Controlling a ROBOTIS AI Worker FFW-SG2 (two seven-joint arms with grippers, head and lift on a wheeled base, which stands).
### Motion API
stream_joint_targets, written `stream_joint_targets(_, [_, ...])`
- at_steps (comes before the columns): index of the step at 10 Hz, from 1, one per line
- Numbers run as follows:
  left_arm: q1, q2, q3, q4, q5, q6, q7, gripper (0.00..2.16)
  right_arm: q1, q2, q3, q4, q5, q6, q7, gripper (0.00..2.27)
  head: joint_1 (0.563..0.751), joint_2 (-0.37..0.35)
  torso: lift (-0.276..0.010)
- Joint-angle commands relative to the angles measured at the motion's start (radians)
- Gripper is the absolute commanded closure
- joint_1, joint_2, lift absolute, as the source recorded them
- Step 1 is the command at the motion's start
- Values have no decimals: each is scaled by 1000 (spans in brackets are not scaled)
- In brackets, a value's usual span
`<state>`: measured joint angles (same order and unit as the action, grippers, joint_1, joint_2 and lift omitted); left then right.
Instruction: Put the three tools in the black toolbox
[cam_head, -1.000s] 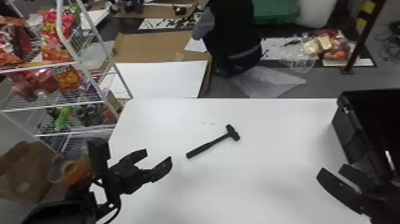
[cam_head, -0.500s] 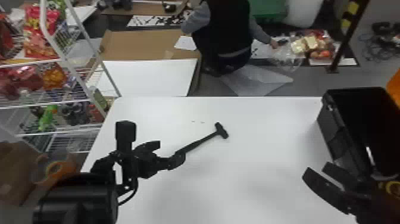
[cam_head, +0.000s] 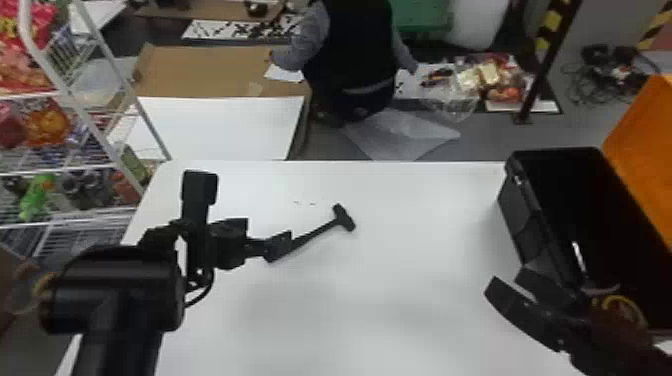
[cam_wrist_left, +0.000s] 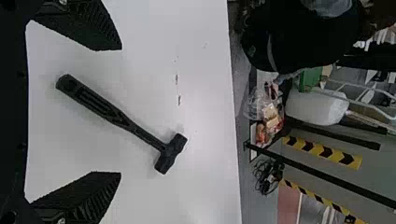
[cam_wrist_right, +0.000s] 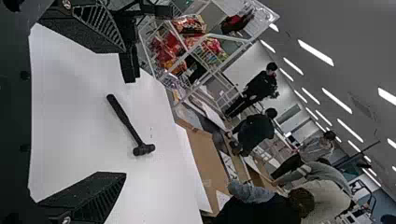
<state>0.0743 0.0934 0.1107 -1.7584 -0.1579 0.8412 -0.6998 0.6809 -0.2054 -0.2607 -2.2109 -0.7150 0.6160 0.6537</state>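
The left arm (cam_head: 117, 342) is black, with a rounded housing (cam_head: 125, 285), thin cable (cam_head: 207, 293), ribbed fingers (cam_wrist_left: 95, 198) and silvery screws (cam_wrist_left: 61, 220).

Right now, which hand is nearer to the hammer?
The robot's left. Its left hand is still short of the handle of the hammer; the right hand is farther off, beside the toolbox.

It looks like a lab or workshop, with ceiling strip lights (cam_wrist_right: 315, 52), hazard stripes (cam_wrist_left: 322, 151), cables (cam_head: 597, 87) heaped on grey floor (cam_head: 492, 135), and a wire rack (cam_head: 82, 112) of packets (cam_head: 47, 122) by the worktop (cam_head: 400, 310)'s far left corner.
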Motion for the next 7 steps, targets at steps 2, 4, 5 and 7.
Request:
stream_joint_targets(2, [-48,-1,-16,68,-9,26,3,36,2,-14,-12,0,-14,0,3,56,695,68,-55])
stream_joint_targets(4, [-65,-3,-31,119,18,23,8,36,3,-26,-20,0,-23,0,3,56,695,59,-55])
stream_joint_targets(5, [-76,-4,-35,151,35,17,17,36,5,-34,-26,0,-29,0,3,56,695,44,-55])
stream_joint_targets(7, [-87,-9,-40,195,44,2,37,36,8,-49,-41,0,-44,0,3,56,695,23,-55])
